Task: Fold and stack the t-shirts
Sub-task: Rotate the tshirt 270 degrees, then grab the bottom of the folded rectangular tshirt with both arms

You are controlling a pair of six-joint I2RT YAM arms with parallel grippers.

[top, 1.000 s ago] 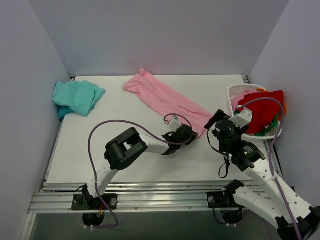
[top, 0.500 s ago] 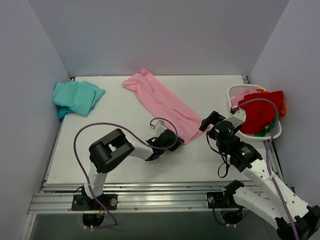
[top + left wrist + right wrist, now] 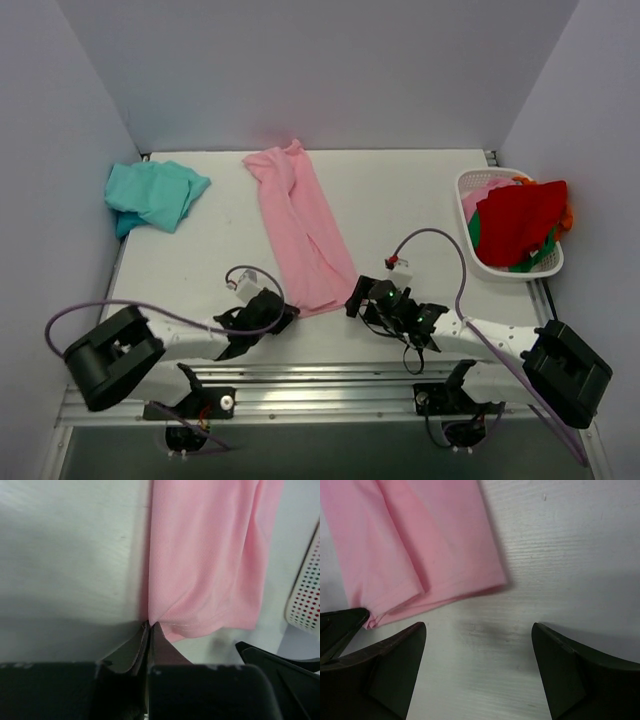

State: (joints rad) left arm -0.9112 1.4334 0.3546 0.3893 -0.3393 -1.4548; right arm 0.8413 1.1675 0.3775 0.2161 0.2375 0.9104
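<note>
Left jaws tight, right jaws wide

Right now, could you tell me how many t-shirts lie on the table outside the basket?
2. The light pink cotton t-shirt lies along the middle of the white table; the crumpled teal t-shirt sits in its far left corner. The white plastic basket may hide more.

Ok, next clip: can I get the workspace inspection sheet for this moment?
Surface: white table, bare around the shirts.
Job's things: pink t-shirt laid out as a long strip mid-table; teal t-shirt crumpled at the far left corner.
Clutter: white basket at the right edge, holding a red garment and other clothes.
Grippers: left gripper, jaws shut on the pink t-shirt's near corner; right gripper, jaws open over bare table beside the hem.
Cables: purple cables loop off both arms.
Surroundings: plain pale walls on three sides.
</note>
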